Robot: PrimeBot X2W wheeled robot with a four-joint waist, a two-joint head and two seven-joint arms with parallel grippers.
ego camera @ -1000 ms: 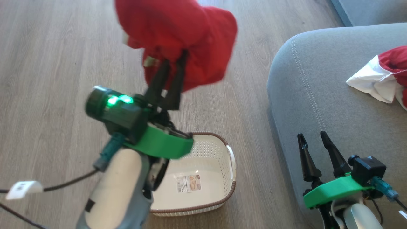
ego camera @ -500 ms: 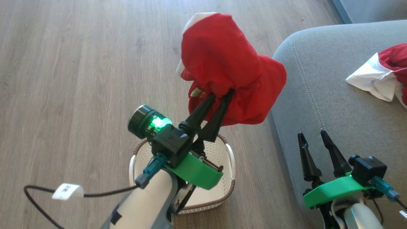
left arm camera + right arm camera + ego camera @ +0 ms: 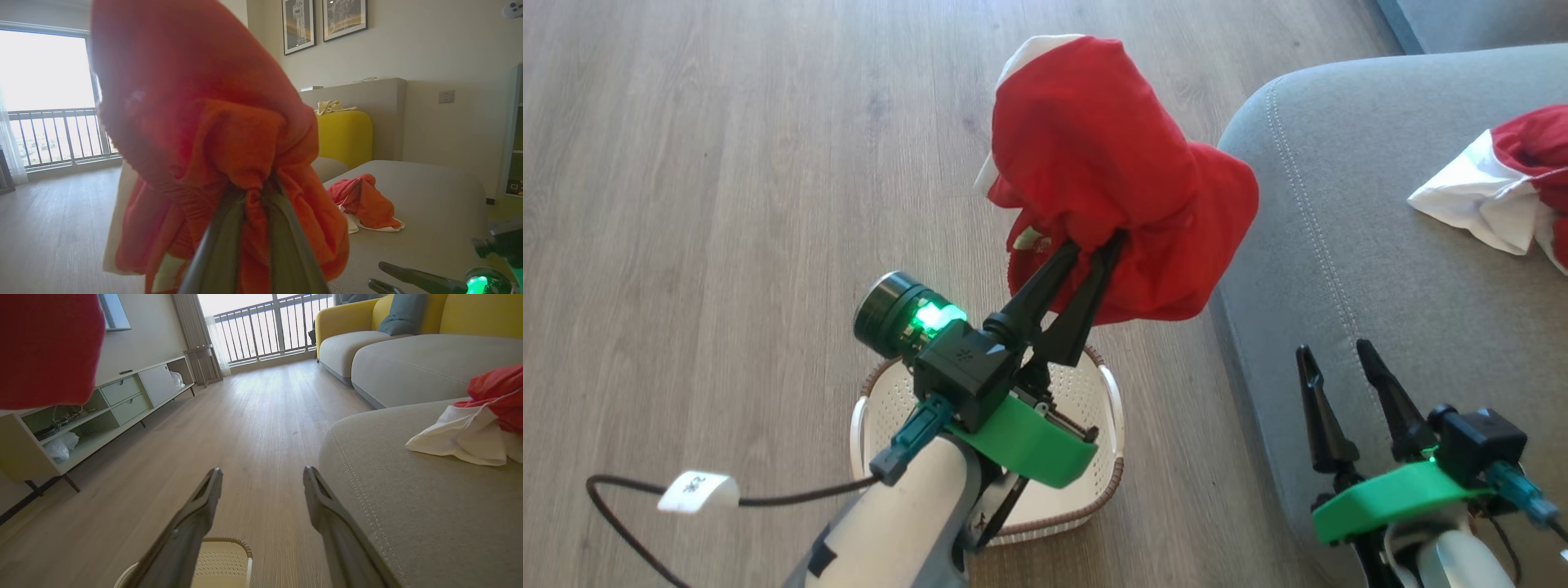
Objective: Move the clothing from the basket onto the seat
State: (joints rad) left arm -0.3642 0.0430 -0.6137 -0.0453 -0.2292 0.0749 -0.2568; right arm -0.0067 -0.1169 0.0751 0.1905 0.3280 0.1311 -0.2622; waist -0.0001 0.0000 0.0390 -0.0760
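Left claw pinches a gathered fold of the red garment, hanging limp above the basket; soft and light, it likely holds best by bunched cloth; right claw, right of the basket, is spread.

Overhead/low cams, shared seat

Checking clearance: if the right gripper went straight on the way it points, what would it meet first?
The right gripper looks free ahead: wood floor lies between its open fingers, the seat just beside its line. Depth is unclear.
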